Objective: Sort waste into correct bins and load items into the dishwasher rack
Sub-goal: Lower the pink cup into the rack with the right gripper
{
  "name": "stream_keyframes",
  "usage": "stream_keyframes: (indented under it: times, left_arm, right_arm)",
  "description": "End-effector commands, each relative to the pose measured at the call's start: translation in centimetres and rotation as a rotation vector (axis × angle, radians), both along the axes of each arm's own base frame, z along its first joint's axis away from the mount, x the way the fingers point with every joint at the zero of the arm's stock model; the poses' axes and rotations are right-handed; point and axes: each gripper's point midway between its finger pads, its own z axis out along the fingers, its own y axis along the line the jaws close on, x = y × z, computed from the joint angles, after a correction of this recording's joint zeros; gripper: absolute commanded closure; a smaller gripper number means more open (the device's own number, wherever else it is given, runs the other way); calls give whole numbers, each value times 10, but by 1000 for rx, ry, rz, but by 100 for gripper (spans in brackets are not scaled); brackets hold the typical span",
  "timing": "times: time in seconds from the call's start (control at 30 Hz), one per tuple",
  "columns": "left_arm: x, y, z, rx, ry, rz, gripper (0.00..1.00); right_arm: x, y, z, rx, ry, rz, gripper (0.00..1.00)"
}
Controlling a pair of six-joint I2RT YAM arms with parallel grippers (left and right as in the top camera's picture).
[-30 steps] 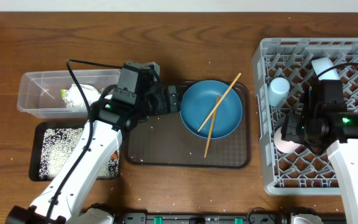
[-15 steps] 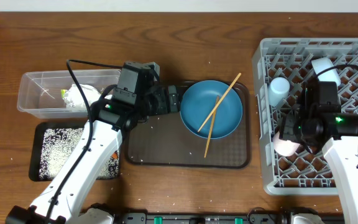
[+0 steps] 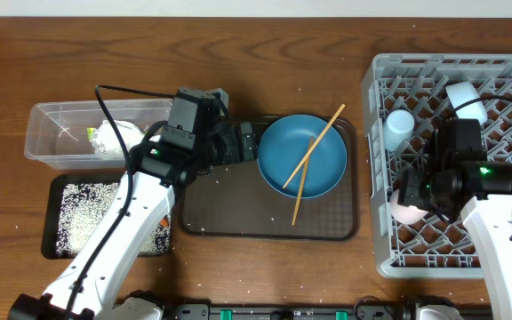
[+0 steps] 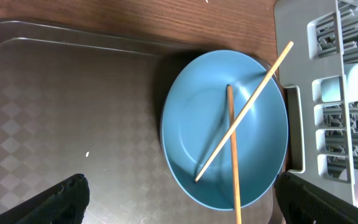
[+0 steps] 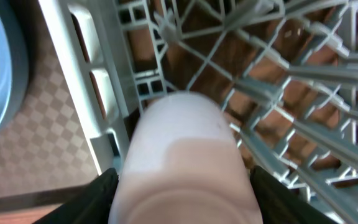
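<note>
- Pink-and-white plastic fills the right wrist view: the white-pink cup [image 5: 185, 162] sits between the fingers of the right gripper [image 5: 184, 185]; they flank it closely on both sides, but I cannot tell whether they press it or merely stand beside it
- Grey lattice of the dishwasher rack [image 5: 278, 74] lies beneath and around the cup, which is inside the rack just beside its left wall; to finish this placing well, the jaws should spread fully before any lift, then rise straight up so that no finger drags the cup or catches a peg
- Farther along that wall stands the light blue cup [image 3: 399, 129], apart from the first; the wrist should keep clear of it
- Farthest off, on the brown serving tray [image 3: 238, 213], the blue plate [image 3: 327, 169] carries two crossed chopsticks [image 3: 323, 133]; the left gripper [image 3: 249, 144] hovers beside the plate, jaws wide and empty
</note>
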Motion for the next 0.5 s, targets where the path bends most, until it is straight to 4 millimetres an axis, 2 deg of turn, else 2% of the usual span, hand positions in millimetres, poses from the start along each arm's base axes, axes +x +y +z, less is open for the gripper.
stream_keyframes:
  times: [0.0,0.47]
  left_arm:
    - [2,1,9,9,-30,2,2]
    - [2,1,9,9,-30,2,2]
  right_arm:
    - [-3,1,0,9,10,-5,34]
    - [-4,1,-1,9,16,-5,31]
